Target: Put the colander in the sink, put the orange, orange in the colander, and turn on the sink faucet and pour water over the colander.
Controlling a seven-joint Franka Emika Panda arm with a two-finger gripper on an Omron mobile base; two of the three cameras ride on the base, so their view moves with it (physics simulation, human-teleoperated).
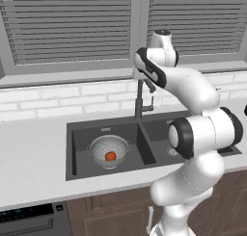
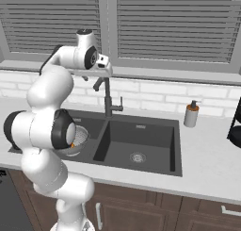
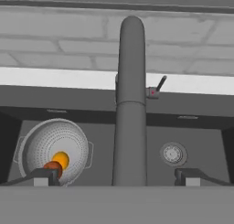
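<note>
Grey slatted window blinds and a band of white brick tile back a pale grey countertop (image 1: 34,148), into which a dark grey rectangular double-basin sink (image 1: 72,153) is set above brown wooden cabinets.

In the basin on the robot's left sits the round silver-grey metal colander dotted with small holes (image 1: 109,150), upright on the basin floor, so the first step looks done. One small smooth orange fruit (image 1: 110,156) lies in its bottom. The hand view shows two rounded orange shapes touching there, a brighter one (image 3: 61,160) and a darker one (image 3: 53,167) partly behind a fingertip, so both fruits appear to be inside, though the base views are too small to confirm it.

A tall slim dark grey faucet with a bent-over spout (image 2: 108,100) rises from the divider between the basins, its small side lever (image 3: 157,88) angled up on the robot's right. No water runs. The spout seems to point toward the robot rather than over the colander, so it may need swinging left.

The white arm's two-finger hand (image 2: 92,77) hovers close above the spout, by the window sill, its fingers (image 3: 45,175) spread wide apart with nothing between them. That position suggests it is lining up on the faucet for the remaining step.

A white soap bottle (image 2: 190,114) stands on the countertop right of the sink.
</note>
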